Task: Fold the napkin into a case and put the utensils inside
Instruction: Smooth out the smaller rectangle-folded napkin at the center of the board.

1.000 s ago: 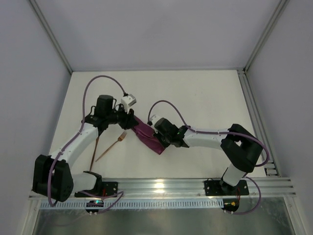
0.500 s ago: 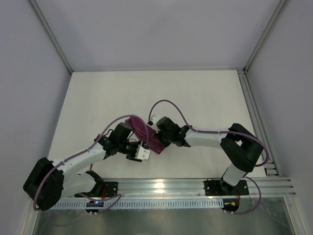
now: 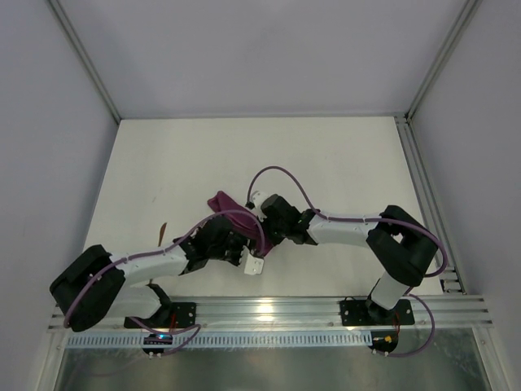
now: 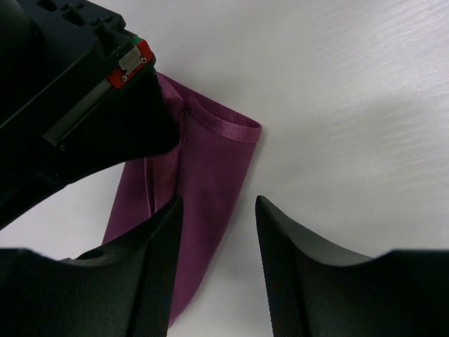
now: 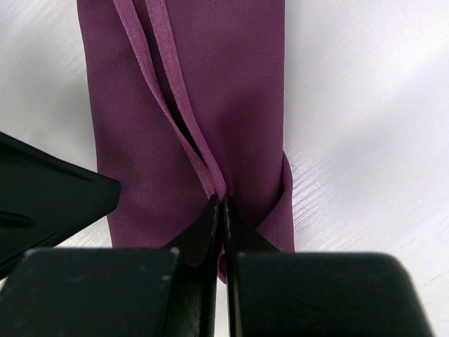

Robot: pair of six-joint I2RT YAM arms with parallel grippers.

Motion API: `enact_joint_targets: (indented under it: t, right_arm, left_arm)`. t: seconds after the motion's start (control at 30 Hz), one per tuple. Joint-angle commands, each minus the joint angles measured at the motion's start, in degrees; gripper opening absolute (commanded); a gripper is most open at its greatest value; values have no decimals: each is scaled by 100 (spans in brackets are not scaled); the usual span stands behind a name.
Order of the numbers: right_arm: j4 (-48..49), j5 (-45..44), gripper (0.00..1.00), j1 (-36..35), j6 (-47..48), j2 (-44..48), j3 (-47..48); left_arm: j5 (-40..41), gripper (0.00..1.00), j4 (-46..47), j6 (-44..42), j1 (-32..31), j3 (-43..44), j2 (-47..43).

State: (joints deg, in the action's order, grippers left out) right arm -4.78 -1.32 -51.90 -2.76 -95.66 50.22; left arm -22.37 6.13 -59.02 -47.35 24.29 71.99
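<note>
The plum-purple napkin (image 3: 226, 204) lies folded into a narrow strip on the white table, its hemmed end (image 4: 223, 129) showing in the left wrist view. My right gripper (image 3: 262, 230) is shut on a folded hem of the napkin (image 5: 210, 70), pinching it at the fingertips (image 5: 222, 202). My left gripper (image 4: 217, 205) hovers open beside it, one finger (image 4: 163, 253) over the cloth, the other over bare table, and nothing between them. One thin copper tip of the utensils (image 3: 163, 231) peeks out by the left arm; the rest is hidden under it.
The right gripper's black body (image 4: 77, 98) fills the upper left of the left wrist view, close to my left fingers. A left finger (image 5: 49, 200) shows at the left in the right wrist view. Purple cables loop above both arms.
My left arm has swung from the napkin's far left end down to its near end, beside the right gripper, and its jaws have spread wider. The right gripper has kept its pinch.
</note>
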Motion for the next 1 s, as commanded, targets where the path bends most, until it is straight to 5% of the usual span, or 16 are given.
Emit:
enact_joint_targets:
  t: [0.0,0.13,0.33,0.47,0.97]
  right_arm:
    - [38,44,3,13,101,-32,14]
    - [-41,255,6,13,92,-32,85]
    - [-199,326,7,13,48,3,225]
    - [-243,422,4,13,-5,91,269]
    - [-762,835,3,13,-312,188,788]
  left_arm:
    - [40,47,486,-144,-46,31,175]
    - [242,32,319,-144,-55,216,553]
    - [276,26,344,-215,-55,242,869]
    - [330,8,696,66,-64,251,949]
    - [699,1,907,698,-99,594,1265]
